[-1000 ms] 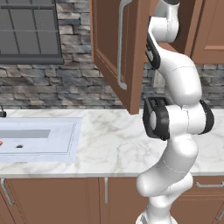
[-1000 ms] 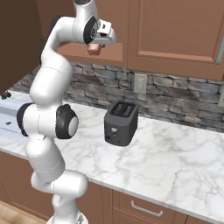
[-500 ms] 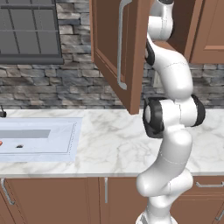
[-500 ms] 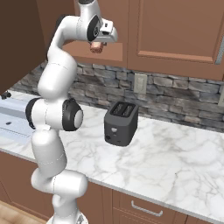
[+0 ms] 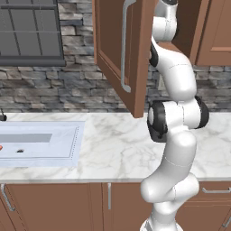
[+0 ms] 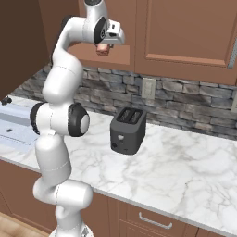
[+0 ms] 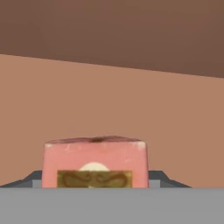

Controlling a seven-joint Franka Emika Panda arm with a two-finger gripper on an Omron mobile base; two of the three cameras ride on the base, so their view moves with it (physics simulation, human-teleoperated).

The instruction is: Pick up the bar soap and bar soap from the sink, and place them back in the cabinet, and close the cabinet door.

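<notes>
Your hand (image 6: 104, 49) is up high at the cabinet (image 5: 178, 27), clenched on a bar soap (image 7: 95, 162): in the hand view a pinkish-tan block with a patterned label sits between the two dark fingers (image 7: 164, 178), its broad face toward the camera and its long axis running across the fingers. In the right base view the same block shows as a small tan lump under the hand, inside the open reddish-brown cabinet and well above the counter (image 6: 185, 166) and the toaster (image 6: 127, 131). What matters for the next move is that the soap lies right at the hand and is already inside the cabinet: the hand view looks onto a flat brown surface with a darker band above, which you should read as shelf and back wall, though you cannot tell how much gap is left under the block. The cabinet door (image 5: 122, 54) stands open on the left of the arm, swung out toward you, its long silver handle (image 5: 124, 45) facing the sink side. The sink (image 5: 74, 144) sits well off to the left, low on the counter; a sliver of orange at the far left edge of it (image 5: 1, 147) is likely the second soap. Judging by this, one bar is about to be set down and the other remains to be fetched.
</notes>
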